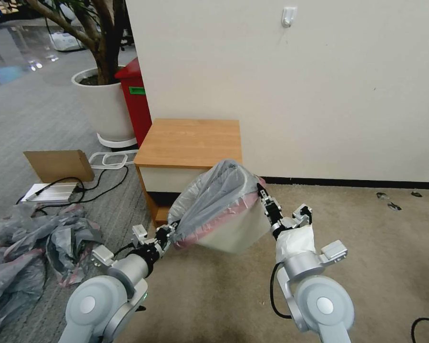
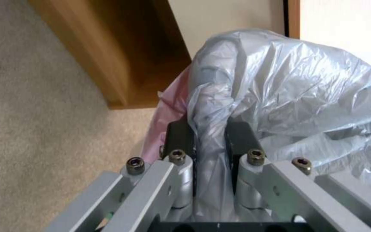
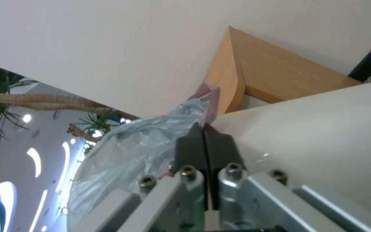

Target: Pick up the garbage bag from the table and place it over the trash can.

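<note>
While both grippers hold it, we read the garbage bag [image 1: 214,200] as near weightless, thin, crinkly and slick, so it'll stretch or tear before it resists. It sits draped over the trash can [image 1: 236,231], which stands on the carpet just in front of the counter's [image 1: 190,140] front edge, w/ the pink rim band running along the can's rim on the near side. Most of the film bulges up in a loose dome above the opening, so we'd judge it's not seated yet.

Left gripper [image 1: 169,233] is at the can's near-left corner, fingers [image 2: 179,138] closed on a bunched fold of grey film; the wrist view shows plastic pinched between the two pads. Right gripper [image 1: 266,200] is at the far-right corner, next to the counter's front-right corner, fingers [image 3: 190,146] pressed fully together on the pink band edge.

Best hold, we think, is the band itself: doubled, stronger than the film. A grip on bunched film may slip.

Room: the counter's front and the wall crowd the far side, so little clearance there. Carpet to the right and toward us is open. On the left lie a heap of grey sheeting [image 1: 28,252], cables and a cardboard piece [image 1: 59,164], apart from the can.
</note>
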Tool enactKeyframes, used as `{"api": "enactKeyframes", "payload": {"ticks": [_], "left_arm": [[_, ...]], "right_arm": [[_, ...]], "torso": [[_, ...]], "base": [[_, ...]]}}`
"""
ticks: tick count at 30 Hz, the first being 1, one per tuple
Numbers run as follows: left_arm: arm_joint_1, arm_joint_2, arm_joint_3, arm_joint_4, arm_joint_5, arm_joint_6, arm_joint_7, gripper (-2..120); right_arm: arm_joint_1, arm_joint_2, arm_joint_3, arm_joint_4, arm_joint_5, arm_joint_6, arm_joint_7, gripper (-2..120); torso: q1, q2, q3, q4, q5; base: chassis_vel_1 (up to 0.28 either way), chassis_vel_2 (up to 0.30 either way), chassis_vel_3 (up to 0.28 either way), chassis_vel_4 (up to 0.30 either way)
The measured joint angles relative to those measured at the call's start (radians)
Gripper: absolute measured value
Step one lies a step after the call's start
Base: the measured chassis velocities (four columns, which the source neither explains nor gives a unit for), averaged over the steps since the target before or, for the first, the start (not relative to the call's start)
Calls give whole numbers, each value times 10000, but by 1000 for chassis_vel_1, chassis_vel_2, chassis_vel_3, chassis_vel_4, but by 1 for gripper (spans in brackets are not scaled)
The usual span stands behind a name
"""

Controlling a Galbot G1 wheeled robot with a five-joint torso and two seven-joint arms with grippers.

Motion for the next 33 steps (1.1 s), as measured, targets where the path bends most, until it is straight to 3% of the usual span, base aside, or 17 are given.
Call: {"api": "enactKeyframes", "payload": {"ticks": [11, 31, 33], "left_arm": [[23, -18, -30, -103, -83, -9, 3, 9], [59, -28, -149, -207, -250, 6, 9, 9], [27, 1, -169, -169, -134, 36, 24, 9]], "right_arm": [[-59, -175, 276, -350, -620, 38, -138, 0], [227, -475, 443, -1936, -3597, 882, -1362, 0], [93, -563, 448, -1731, -3644, 895, -1440, 6]], "torso": [[0, 0, 0, 0, 0], [1, 0, 1, 1, 0], [0, -1, 1, 0, 1]], "base": [[0, 0, 0, 0], [0, 0, 0, 0], [0, 0, 0, 0]]}}
